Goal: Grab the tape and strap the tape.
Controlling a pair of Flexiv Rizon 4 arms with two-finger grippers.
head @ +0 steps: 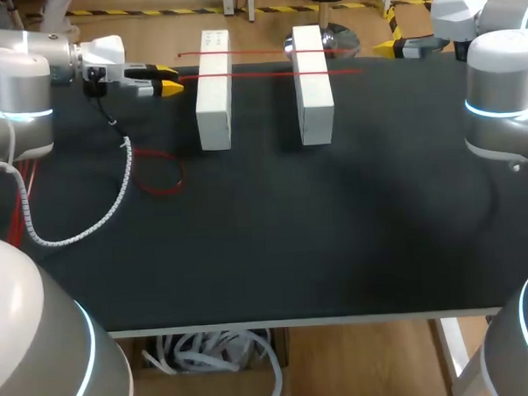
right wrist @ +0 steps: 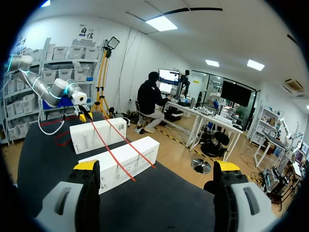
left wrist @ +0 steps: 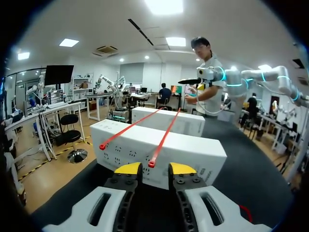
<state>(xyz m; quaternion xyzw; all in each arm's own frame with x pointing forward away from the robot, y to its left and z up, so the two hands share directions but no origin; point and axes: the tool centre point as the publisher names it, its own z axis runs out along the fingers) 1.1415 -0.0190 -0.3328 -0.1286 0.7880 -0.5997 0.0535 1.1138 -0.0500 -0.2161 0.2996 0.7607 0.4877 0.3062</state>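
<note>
Red strap (left wrist: 162, 142): likely light, springy, slick plastic across two boxes (left wrist: 198, 154); best pinched at its head end, by the slightly parted left gripper (left wrist: 155, 169); right gripper (right wrist: 157, 168) spread wide.

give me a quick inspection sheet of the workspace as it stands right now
surface: black table, matte top.
job's things: far red tie and near red tie lie across the left white box and right white box; a looped red tie lies on the table beside the left box.
clutter: nothing seen.
grippers: left gripper, jaws slightly apart, the near tie's end just ahead of them, not gripped; right gripper, jaws wide apart, holding nothing, off the far right corner.
cables: white coiled cable runs from the left arm across the table's left side.
surroundings: nothing seen reaching over the table.
</note>
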